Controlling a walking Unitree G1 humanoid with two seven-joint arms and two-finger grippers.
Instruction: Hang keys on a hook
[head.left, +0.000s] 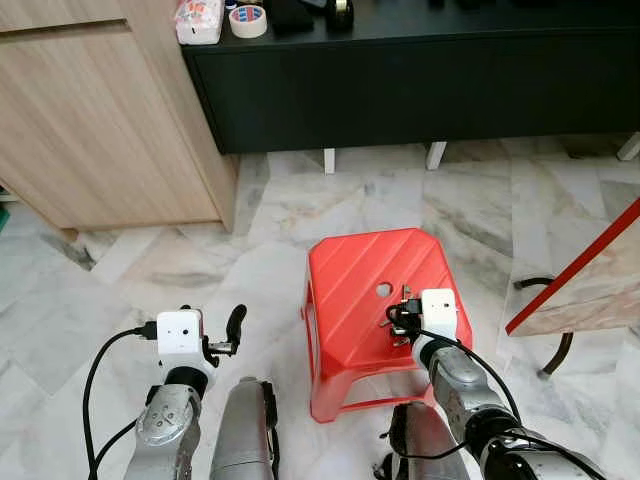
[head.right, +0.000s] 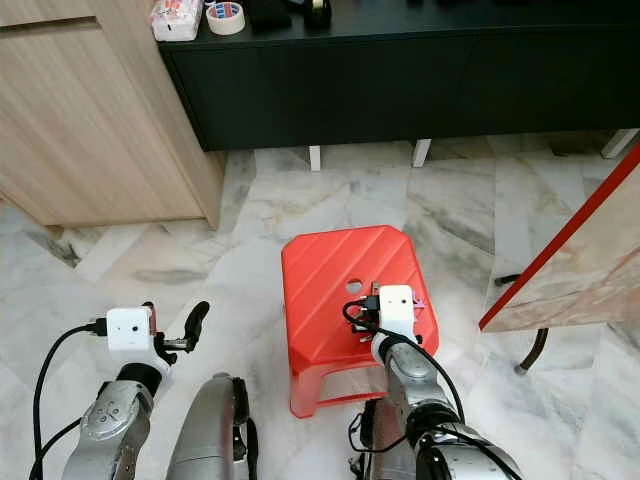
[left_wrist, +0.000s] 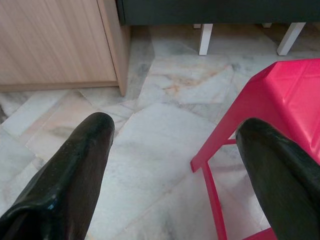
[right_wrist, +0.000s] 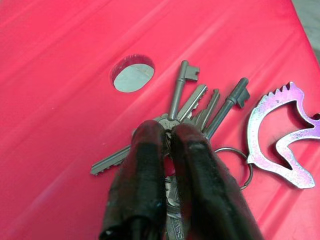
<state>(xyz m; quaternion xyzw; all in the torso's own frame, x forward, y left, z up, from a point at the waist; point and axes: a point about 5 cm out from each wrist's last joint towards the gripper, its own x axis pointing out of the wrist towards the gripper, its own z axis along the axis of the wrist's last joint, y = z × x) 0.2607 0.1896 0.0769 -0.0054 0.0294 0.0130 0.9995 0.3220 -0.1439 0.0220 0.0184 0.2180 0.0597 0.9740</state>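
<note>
Progress: early stage. The keys (right_wrist: 192, 112) lie fanned out on the top of the red stool (head.left: 350, 290), beside its round hole (right_wrist: 132, 73), and have not been lifted. The right gripper (right_wrist: 167, 137) is down on the bunch with its two fingers pressed together over the key heads, pinching them where they meet the ring. A horse-shaped fob (right_wrist: 280, 135) lies flat on the stool just beside the keys, joined by the ring. Judged from this, the grasp is made or nearly made; lifting, carrying and hanging are all left. No hook can be made out, so the robot will likely have to turn or walk to find one.

Pose, near to far: the left gripper (head.left: 232, 325) is held low in front of the body, above the marble floor (head.left: 120, 290) and clear of the stool's left edge. Its fingers (left_wrist: 75, 170) are spread wide and hold nothing. The right arm reaches forward and down, wrist over the stool's right half.

Beyond the stool stand a wooden cabinet (head.left: 90, 110) and a black sideboard (head.left: 420, 80) bearing a tape roll (head.left: 248, 20).
</note>
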